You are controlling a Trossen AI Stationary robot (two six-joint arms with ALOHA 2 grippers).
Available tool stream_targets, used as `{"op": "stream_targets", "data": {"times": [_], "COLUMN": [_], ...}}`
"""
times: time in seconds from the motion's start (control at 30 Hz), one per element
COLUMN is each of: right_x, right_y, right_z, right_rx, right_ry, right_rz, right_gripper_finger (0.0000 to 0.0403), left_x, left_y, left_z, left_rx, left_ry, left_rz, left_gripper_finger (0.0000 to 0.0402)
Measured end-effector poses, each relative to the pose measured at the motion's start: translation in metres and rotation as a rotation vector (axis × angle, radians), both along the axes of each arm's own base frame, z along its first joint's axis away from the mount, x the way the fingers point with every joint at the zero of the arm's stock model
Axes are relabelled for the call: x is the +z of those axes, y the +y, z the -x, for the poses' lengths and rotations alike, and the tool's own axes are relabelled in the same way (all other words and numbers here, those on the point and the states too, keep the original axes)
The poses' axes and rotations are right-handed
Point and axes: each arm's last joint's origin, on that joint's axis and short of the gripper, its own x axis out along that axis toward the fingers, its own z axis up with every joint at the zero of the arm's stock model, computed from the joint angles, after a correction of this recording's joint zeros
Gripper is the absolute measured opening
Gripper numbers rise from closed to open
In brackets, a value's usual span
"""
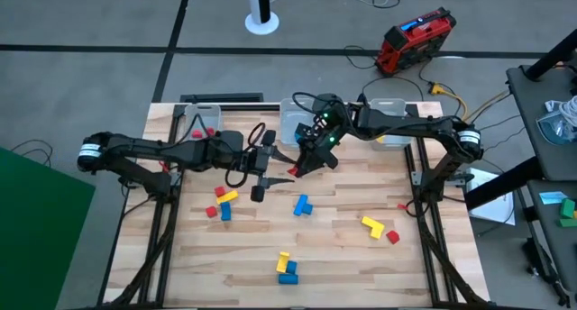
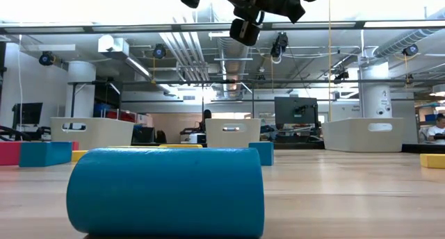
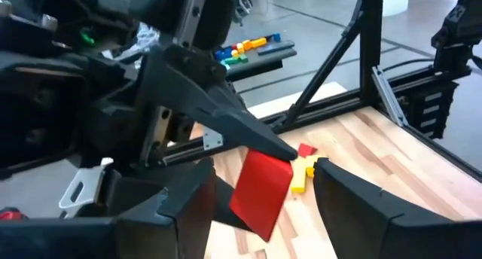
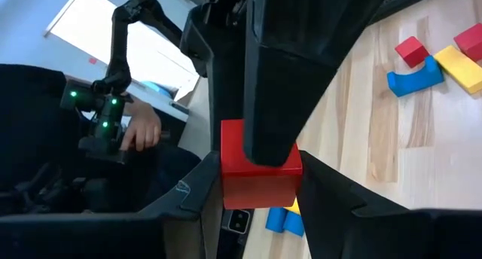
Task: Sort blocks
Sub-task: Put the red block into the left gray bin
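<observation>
Red block [image 1: 293,172], high view: hanging above the table's middle, between right gripper [image 1: 304,165] and left gripper [image 1: 263,162], loose blocks lying scattered below. Left wrist view: the right gripper's fingers are pinching its upper edge, the left gripper's fingers standing wide, not touching. Right wrist view: rigid, light, smooth-faced by appearance; flat opposite faces suiting the grip.

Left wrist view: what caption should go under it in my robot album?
A red block passes between two claws above the wooden table, with the left claw open around it.
</observation>
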Motion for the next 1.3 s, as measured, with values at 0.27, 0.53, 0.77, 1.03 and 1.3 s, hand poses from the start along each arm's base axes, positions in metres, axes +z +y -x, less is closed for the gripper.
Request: {"op": "stream_targets", "data": {"times": [0.27,0.53,0.77,1.03,1.3], "right_x": [0.0,0.0,0.0,0.0,0.0], "right_y": [0.0,0.0,0.0,0.0,0.0], "right_z": [0.0,0.0,0.0,0.0,0.0], "right_rx": [0.006,0.004,-0.001,-0.007,-0.009], "right_ry": [-0.003,0.001,-0.001,0.008,0.009], "right_rz": [-0.001,-0.004,-0.004,-0.009,-0.012], "right_gripper_finger": [0.0126,0.0126,0.0126,0.0126,0.0126], "left_x": [0.0,-0.002,-0.003,-0.011,-0.011], "left_y": [0.002,0.002,0.002,0.005,0.007], "left_z": [0.0,-0.001,-0.002,-0.014,-0.015], "left_rx": [0.002,0.004,0.004,-0.044,-0.049], "left_ry": [-0.005,0.004,0.004,-0.008,-0.012], "left_rz": [-0.008,0.0,0.0,0.073,0.058], "left_gripper_finger": [0.0164,0.0153,0.0153,0.0153,0.0153]}}
